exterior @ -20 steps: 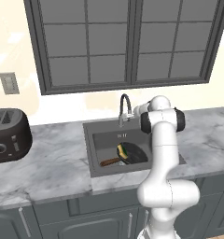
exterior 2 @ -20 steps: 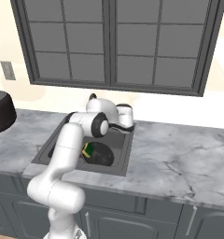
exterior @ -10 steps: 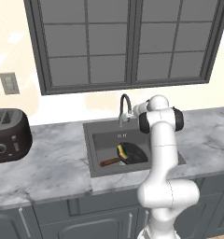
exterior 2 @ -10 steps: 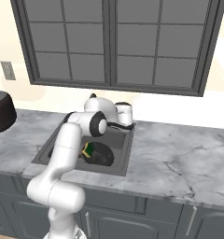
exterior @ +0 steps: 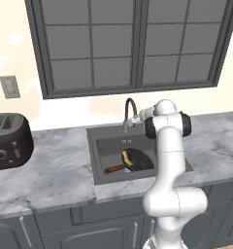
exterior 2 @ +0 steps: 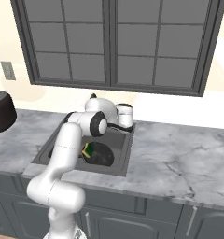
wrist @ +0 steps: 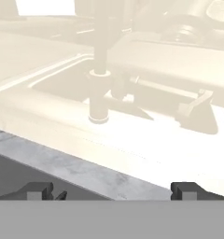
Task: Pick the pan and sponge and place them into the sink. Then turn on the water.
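Far off to the left of the sink point(exterior: 101, 146) sits the black toaster point(exterior: 9, 141) on the marble bench point(exterior: 50, 170), with a wall outlet point(exterior: 10, 86) above it. Now to the sink itself: the pan point(exterior: 138, 160) lies down in the basin, its wooden handle point(exterior: 113, 169) pointing toward the sink's left wall, and the sponge point(exterior: 126, 158) is resting on the pan's left edge, yellow side showing with the green layer beside it. At the sink's rear rim stands the dark gooseneck faucet point(exterior: 129, 113), no stream falling from it. Right beside the faucet, on its right, the arm's wrist is reaching in at the back of the sink. The gripper point(wrist: 114, 189) has its two fingertips point(wrist: 39, 190) spread well apart, nothing between them, and it looks straight at the pale wall just ahead, over the grey bench edge. Behind the sink, the big dark-framed window point(exterior: 133, 44).
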Controlling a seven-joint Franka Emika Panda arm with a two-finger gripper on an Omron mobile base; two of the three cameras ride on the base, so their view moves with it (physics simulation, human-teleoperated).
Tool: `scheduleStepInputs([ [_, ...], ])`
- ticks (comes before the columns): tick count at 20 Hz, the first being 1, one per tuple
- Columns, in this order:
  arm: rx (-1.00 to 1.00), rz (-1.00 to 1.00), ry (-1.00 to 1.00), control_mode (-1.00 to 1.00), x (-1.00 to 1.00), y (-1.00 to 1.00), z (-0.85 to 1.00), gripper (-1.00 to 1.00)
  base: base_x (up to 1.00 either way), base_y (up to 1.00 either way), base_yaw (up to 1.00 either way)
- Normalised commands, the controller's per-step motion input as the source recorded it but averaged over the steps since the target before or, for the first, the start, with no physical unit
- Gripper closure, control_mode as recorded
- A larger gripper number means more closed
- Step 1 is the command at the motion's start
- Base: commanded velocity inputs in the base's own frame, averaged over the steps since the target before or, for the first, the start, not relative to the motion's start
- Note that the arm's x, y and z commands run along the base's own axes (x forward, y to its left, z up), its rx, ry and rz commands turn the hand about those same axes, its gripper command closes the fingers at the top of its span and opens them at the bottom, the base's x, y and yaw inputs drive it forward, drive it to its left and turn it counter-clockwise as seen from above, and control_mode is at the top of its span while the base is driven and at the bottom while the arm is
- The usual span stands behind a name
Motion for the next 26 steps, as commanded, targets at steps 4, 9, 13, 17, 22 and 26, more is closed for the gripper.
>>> scheduleStepInputs([
  [4, 0.01, 0.00, 0.07, -1.00, 0.14, -0.51, -0.18, -1.00, 0.00, 0.00, 0.00],
  [9, 0.03, 0.01, 0.02, -1.00, 0.31, -0.21, -0.19, -1.00, 0.00, 0.00, 0.00],
  [13, 0.05, 0.00, -0.04, -1.00, 0.44, 0.00, -0.14, -1.00, 0.00, 0.00, 0.00],
  [17, 0.06, -0.04, -0.08, -1.00, 0.50, -0.03, -0.20, -1.00, 0.00, 0.00, 0.00],
  [22, 0.03, -0.04, -0.07, -1.00, 0.37, -0.24, -0.14, -1.00, 0.00, 0.00, 0.00],
  [26, 0.05, -0.07, -0.04, -1.00, 0.46, 0.03, -0.24, -1.00, 0.00, 0.00, 0.00],
])
